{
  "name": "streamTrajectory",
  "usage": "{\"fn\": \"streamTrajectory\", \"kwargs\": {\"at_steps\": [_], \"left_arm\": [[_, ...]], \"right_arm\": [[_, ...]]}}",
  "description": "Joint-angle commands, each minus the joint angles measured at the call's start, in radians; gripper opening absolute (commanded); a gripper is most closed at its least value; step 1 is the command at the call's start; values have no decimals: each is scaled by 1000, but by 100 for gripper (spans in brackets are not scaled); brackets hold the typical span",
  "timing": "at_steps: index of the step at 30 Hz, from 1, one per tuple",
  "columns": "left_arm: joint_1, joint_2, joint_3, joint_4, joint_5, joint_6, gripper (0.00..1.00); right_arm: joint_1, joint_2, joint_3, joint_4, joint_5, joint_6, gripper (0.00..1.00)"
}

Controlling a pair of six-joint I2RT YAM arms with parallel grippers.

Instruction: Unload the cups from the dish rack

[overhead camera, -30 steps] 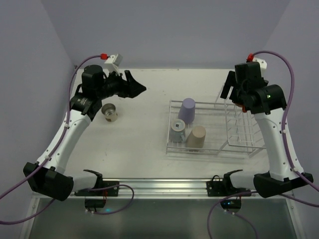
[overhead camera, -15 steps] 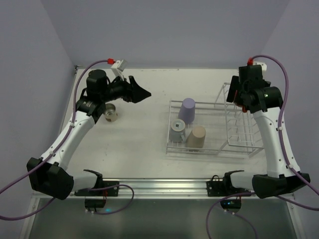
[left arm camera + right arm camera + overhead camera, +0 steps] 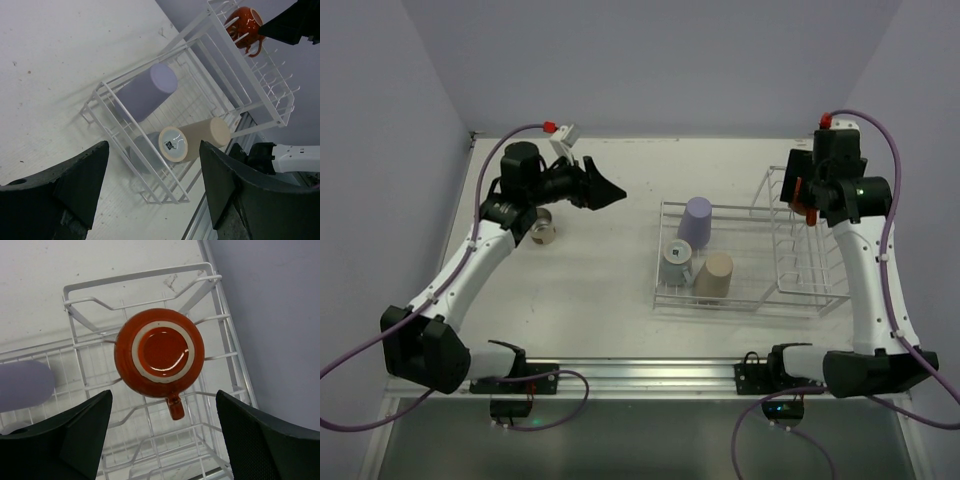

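The white wire dish rack [image 3: 730,207] stands right of centre. Three cups sit upside down in its low tray: a lavender tumbler [image 3: 698,218], a light blue-grey cup [image 3: 677,260] and a beige tumbler [image 3: 713,275]. My left gripper [image 3: 605,180] hovers open to the left of the rack and holds nothing. Its wrist view shows the lavender tumbler [image 3: 147,92], the blue-grey cup [image 3: 144,156], the beige tumbler [image 3: 205,135] and the orange-red mug [image 3: 245,20]. My right gripper [image 3: 164,392] hangs open above the mug [image 3: 159,352], which rests bottom-up on the upright section's prongs [image 3: 140,276].
A small grey-brown cup [image 3: 542,230] stands on the table beside the left arm's wrist, partly hidden by it. Lilac walls close in the left, back and right sides. A metal rail [image 3: 640,372] runs along the near edge.
My left gripper has swung a little right toward the rack. My right arm has shifted right and back over the rack's upright section. Nothing was taken hold of.
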Motion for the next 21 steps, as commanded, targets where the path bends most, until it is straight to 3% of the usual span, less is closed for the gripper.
{"fn": "streamTrajectory", "kwargs": {"at_steps": [1, 13, 21], "left_arm": [[-6, 7, -13, 57, 32, 2, 77], [-6, 58, -32, 113, 72, -4, 77], [-12, 111, -72, 424, 124, -207, 77]], "right_arm": [[-24, 11, 10, 65, -72, -56, 86], [-66, 38, 27, 76, -188, -120, 85], [-67, 18, 47, 47, -177, -199, 88]]}}
